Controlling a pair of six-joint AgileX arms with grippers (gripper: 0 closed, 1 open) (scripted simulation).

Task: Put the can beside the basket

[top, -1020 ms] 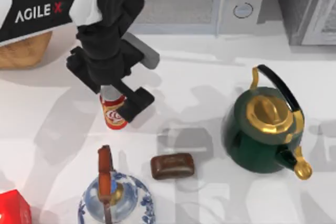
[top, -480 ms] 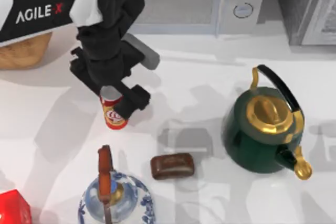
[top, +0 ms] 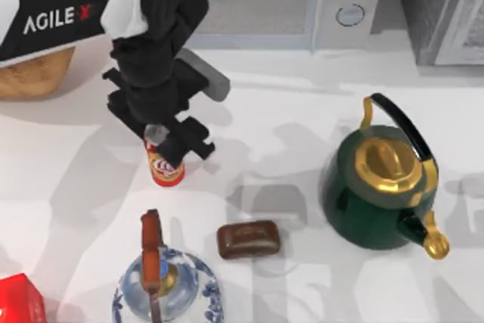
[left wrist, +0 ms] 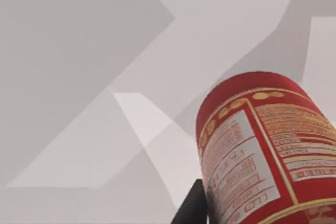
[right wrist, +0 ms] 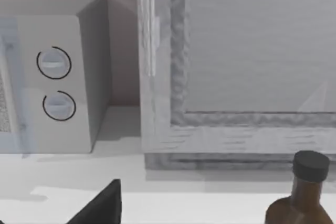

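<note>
Already the left hand [top: 168, 144] grips the upright can [top: 165, 168] from above; the basket [top: 34, 73] lies toward ten o'clock, well apart across the desk [top: 287, 126].

cans: one red can [top: 164, 169] under the left gripper [top: 168, 147]
baskets: one wicker basket [top: 34, 73]
kettles: one green kettle [top: 380, 187]
teapots: one blue-and-white teapot [top: 167, 289]
microwaves: one microwave [top: 302, 1]
brown blocks: one [top: 248, 239]
red boxes: one [top: 19, 300]
brown bottles: one [right wrist: 296, 199]
</note>
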